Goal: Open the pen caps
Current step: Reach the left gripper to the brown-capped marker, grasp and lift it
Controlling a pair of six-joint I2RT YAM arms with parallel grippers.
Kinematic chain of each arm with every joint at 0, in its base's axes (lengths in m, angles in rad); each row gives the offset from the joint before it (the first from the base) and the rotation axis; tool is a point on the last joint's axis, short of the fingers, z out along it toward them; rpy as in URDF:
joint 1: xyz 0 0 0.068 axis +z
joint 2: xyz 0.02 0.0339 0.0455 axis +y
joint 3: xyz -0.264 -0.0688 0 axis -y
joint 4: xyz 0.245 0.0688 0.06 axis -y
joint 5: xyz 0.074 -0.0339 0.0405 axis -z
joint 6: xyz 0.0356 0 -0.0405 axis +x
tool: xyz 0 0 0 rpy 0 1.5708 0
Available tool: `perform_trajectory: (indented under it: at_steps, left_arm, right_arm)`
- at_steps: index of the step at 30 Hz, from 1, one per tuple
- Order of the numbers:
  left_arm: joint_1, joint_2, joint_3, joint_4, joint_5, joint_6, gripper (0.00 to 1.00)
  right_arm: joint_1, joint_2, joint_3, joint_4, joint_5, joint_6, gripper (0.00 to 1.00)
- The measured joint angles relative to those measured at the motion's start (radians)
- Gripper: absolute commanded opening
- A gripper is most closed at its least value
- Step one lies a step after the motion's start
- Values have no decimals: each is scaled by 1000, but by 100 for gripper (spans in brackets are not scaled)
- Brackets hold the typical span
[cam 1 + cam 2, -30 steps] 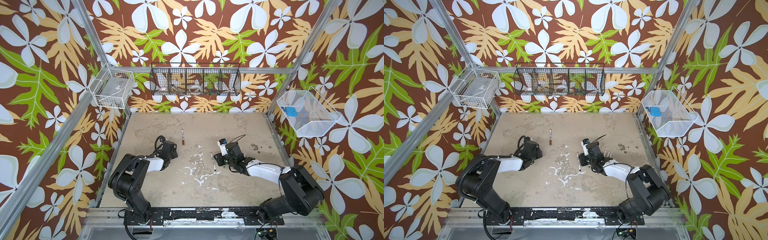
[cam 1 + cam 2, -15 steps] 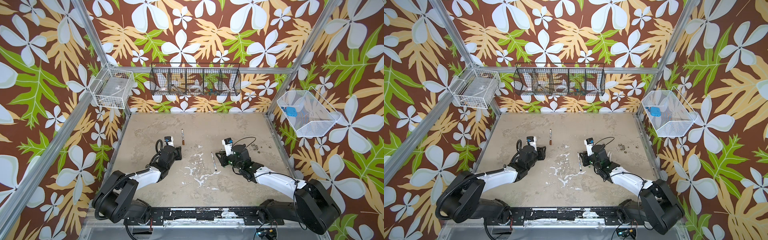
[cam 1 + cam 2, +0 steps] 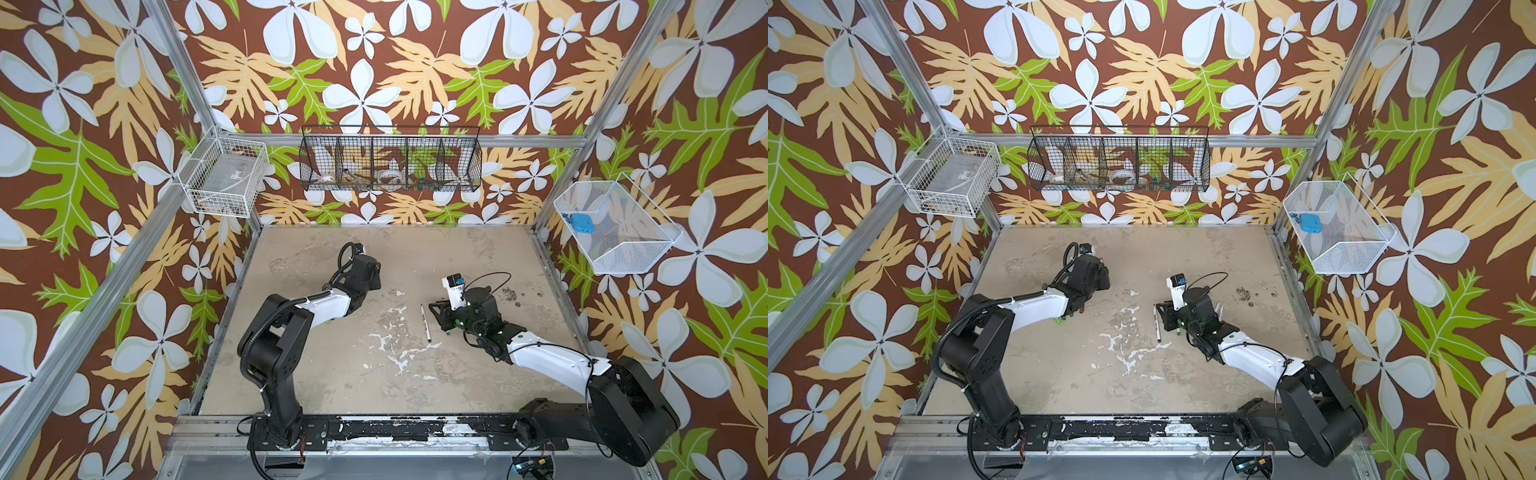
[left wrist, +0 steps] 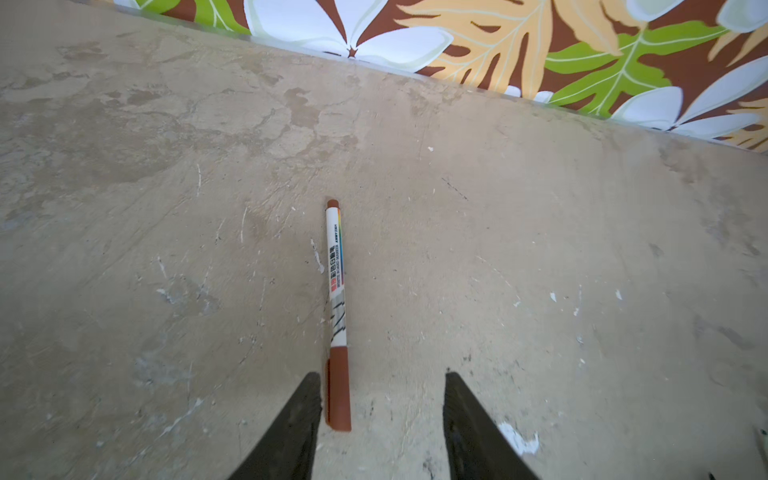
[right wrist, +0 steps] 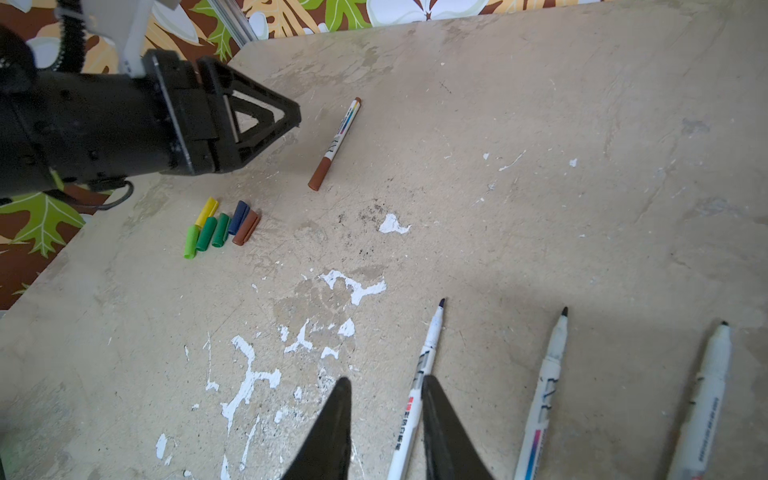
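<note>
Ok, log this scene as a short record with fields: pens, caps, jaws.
capped: brown marker, brown cap on, lying on table
uncapped: three markers, tips bare
removed: six loose caps, clustered
left jaws: open, empty
right jaws: part open, empty

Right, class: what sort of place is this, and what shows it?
Probably a robot test cell: left arm and right arm mounted on a base rail, a scuffed tabletop inside an aluminium frame, wire baskets hung on it.
</note>
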Motion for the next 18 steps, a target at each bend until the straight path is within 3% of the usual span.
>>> perform_trajectory:
  at_steps: [8, 18]
  left_arm:
    - [22, 187, 188, -155, -12, -3, 42]
    - [31, 272, 251, -217, -39, -11, 29]
  right_arm:
    - [0, 14, 33, -41, -61, 5, 31]
    - [0, 8, 37, -52, -74, 4, 31]
